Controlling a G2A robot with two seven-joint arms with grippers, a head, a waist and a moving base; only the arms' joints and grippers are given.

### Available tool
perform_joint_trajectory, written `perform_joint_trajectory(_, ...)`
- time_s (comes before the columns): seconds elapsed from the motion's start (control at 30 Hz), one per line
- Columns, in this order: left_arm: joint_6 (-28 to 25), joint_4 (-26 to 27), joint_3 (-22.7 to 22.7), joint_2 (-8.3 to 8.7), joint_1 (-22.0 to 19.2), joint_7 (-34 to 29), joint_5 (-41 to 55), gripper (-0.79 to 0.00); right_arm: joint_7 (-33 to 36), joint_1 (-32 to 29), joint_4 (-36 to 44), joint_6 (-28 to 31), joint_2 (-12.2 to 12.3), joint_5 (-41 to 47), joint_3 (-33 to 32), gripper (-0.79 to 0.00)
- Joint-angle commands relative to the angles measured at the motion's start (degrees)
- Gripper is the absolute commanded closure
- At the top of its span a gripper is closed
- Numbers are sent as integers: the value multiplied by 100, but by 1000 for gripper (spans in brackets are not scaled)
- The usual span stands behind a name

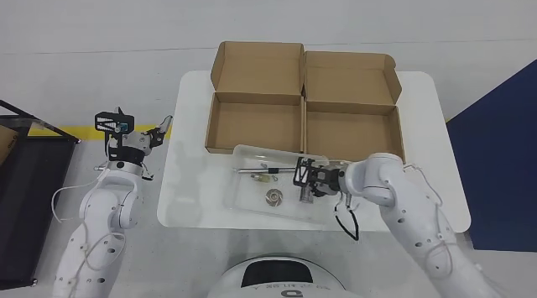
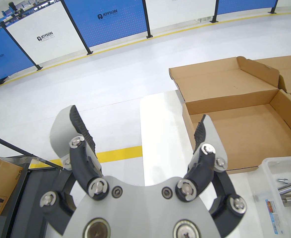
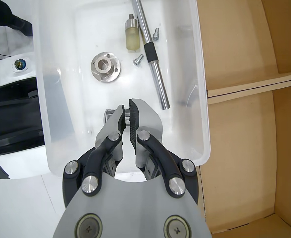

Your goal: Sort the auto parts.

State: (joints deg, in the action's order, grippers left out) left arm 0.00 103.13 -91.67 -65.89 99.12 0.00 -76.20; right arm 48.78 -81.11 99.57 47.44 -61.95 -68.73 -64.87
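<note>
We see the right tool (image 3: 126,111) inside the clear bin (image 3: 200,80) on the counter (image 1: 191,185), its pads nearly together and empty above a metal pulley (image 3: 108,115). A flanged disc (image 3: 105,67) and a steel rod (image 3: 150,50) lie just beyond it. The left tool (image 2: 138,112) hangs wide open and empty off the counter's edge, near the cardboard boxes (image 1: 256,126).
</note>
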Motion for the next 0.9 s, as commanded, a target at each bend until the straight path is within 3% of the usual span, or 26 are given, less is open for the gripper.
perform_joint_trajectory(0.0,0,0,0,0,0,0,0,-785,126,3,0,-79,3,-48,74,-489)
perform_joint_trajectory(0.03,0,0,0,0,0,0,0,-785,184,20,-3,-116,1,-51,119,-785)
perform_joint_trajectory(0.43,0,0,0,0,0,0,0,-785,1027,381,-256,-814,-82,-393,844,-785)
perform_joint_trajectory(0.87,0,0,0,0,0,0,0,-785,1443,895,-714,-1253,-268,-627,1657,-785)
